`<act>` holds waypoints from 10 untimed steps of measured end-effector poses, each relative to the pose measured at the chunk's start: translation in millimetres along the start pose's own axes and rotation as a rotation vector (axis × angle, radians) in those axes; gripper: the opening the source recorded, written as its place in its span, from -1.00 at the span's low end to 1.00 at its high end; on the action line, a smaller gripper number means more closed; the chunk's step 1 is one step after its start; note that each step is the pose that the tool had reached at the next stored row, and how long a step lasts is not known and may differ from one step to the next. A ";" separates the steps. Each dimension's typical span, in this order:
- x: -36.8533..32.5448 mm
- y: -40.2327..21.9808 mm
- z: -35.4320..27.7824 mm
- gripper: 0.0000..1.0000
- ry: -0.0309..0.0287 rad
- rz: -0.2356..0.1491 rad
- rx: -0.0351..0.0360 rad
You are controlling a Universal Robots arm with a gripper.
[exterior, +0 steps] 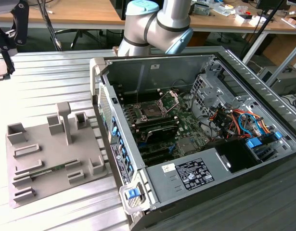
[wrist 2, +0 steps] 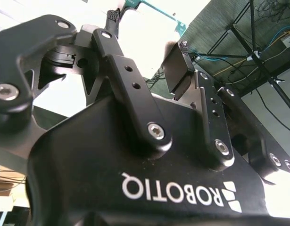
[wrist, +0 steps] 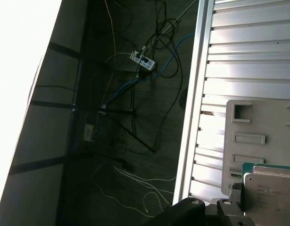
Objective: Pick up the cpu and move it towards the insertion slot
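While 1 insertion slot (exterior: 150, 111) lies open, 2 jaws grip 1 cpu (wrist: 272, 197).

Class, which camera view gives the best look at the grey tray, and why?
The exterior view: the whole grey tray lies flat beside the computer case. The first wrist view catches one end of it; the second wrist view faces the gripper instead.

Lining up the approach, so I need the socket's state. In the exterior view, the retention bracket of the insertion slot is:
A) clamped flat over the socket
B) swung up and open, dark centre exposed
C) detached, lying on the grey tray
B: the retention bracket stands tilted up at the edge of the insertion slot, whose dark centre shows uncovered.
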State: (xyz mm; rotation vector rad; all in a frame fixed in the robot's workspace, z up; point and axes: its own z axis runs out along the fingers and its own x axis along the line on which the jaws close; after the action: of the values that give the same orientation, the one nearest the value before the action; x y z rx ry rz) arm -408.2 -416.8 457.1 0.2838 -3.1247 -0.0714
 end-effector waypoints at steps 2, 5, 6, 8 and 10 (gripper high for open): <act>-2.1 -0.4 0.0 0.09 0.0001 0.000 0.0000; -4.2 -0.7 0.0 0.09 0.0000 0.000 0.0000; -5.0 -0.9 -0.1 0.09 0.0001 0.000 0.0000; -6.3 -1.2 -0.1 0.09 0.0001 0.000 0.0000; -8.0 -1.5 -0.1 0.09 0.0001 0.000 0.0000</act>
State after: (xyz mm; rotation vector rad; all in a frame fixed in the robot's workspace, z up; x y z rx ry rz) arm -400.0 -416.8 457.1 0.2838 -3.1246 -0.0714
